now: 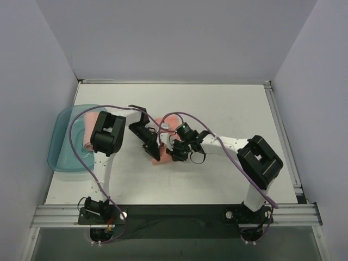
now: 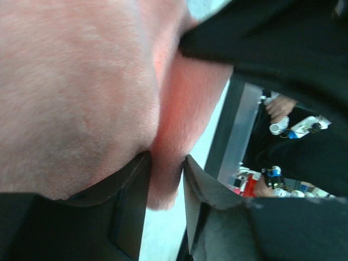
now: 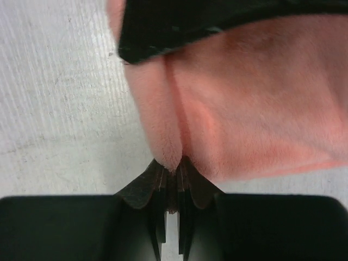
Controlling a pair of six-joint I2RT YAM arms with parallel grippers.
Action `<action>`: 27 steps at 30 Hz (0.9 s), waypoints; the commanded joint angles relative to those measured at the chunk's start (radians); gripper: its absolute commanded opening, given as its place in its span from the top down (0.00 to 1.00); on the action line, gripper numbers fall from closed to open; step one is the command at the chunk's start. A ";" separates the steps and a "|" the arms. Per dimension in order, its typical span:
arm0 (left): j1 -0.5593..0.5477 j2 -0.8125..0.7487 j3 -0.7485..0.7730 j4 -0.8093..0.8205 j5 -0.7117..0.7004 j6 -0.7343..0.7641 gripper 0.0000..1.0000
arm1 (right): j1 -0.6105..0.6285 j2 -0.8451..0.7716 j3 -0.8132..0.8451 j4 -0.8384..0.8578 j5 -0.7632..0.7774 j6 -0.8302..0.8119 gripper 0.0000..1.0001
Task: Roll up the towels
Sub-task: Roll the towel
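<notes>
1. Workpiece location: one towel (image 1: 172,120) is lying bunched near the middle of the table (image 1: 228,103), between the two wrists. It is not lying flat, and folds are standing up from the surface.
2. Left gripper (image 2: 166,163): the jaws are standing a little apart and are pinching a thick fold of this towel. The cloth is filling the gap and bulging out beyond the fingers.
3. Right gripper (image 3: 169,166): the jaws are almost fully closed and are nipping a thin doubled edge of the same towel.
4. Governing relation: from above, the pink cloth is running on a slant, from a near end at the fingertips to a far end further up the table and slightly to the right. Both grippers are meeting at the near end, just beside each other. The left one is reaching in from the left and the right one from the right.
5. Judgement: the roll probably needs to advance from the near end toward the far end, along that long axis. Both arms are already touching the cloth, so neither is nearer.
6. A second towel (image 1: 88,131) is lying in the teal tray (image 1: 58,149) at the table's left edge, well apart from both grippers. The left arm is partly hiding it, so I cannot tell whether it is rolled. The left arm is the nearer one to it.
</notes>
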 commanded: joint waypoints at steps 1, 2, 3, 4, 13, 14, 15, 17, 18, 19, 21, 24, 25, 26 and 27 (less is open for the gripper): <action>0.020 -0.075 -0.067 -0.024 0.061 0.041 0.56 | -0.071 0.003 0.066 -0.144 -0.175 0.082 1.00; 0.034 -0.110 -0.086 -0.013 0.074 0.043 0.51 | -0.091 0.011 0.084 -0.172 -0.241 0.091 1.00; 0.042 -0.128 -0.124 0.020 0.078 0.035 0.48 | -0.099 0.014 0.094 -0.198 -0.267 0.096 1.00; 0.049 -0.148 -0.141 0.043 0.077 0.023 0.46 | -0.104 0.021 0.101 -0.244 -0.300 0.100 1.00; 0.192 -0.403 -0.267 0.266 0.055 -0.106 0.36 | -0.150 0.133 0.167 -0.339 -0.482 0.214 1.00; 0.200 -0.453 -0.285 0.284 0.039 -0.120 0.36 | -0.154 0.149 0.180 -0.350 -0.493 0.220 1.00; 0.204 -0.484 -0.297 0.332 0.020 -0.127 0.36 | -0.157 0.182 0.193 -0.362 -0.502 0.225 1.00; 0.204 -0.608 -0.360 0.399 -0.046 -0.140 0.35 | -0.176 0.227 0.226 -0.398 -0.547 0.243 1.00; 0.197 -0.657 -0.388 0.488 -0.069 -0.146 0.34 | -0.182 0.238 0.230 -0.402 -0.568 0.249 1.00; 0.175 -0.705 -0.414 0.533 -0.130 -0.155 0.30 | -0.194 0.248 0.241 -0.405 -0.588 0.257 1.00; 0.132 -0.825 -0.493 0.626 -0.181 -0.138 0.28 | -0.200 0.282 0.255 -0.408 -0.600 0.277 1.00; -0.005 -0.929 -0.596 0.708 -0.317 -0.076 0.28 | -0.219 0.342 0.307 -0.454 -0.643 0.300 1.00; -0.048 -0.949 -0.623 0.732 -0.349 -0.056 0.28 | -0.222 0.359 0.324 -0.473 -0.656 0.301 1.00; -0.082 -0.987 -0.650 0.763 -0.420 -0.024 0.28 | -0.226 0.374 0.339 -0.489 -0.663 0.301 1.00; -0.163 -1.004 -0.684 0.828 -0.461 -0.007 0.28 | -0.233 0.405 0.373 -0.526 -0.674 0.301 1.00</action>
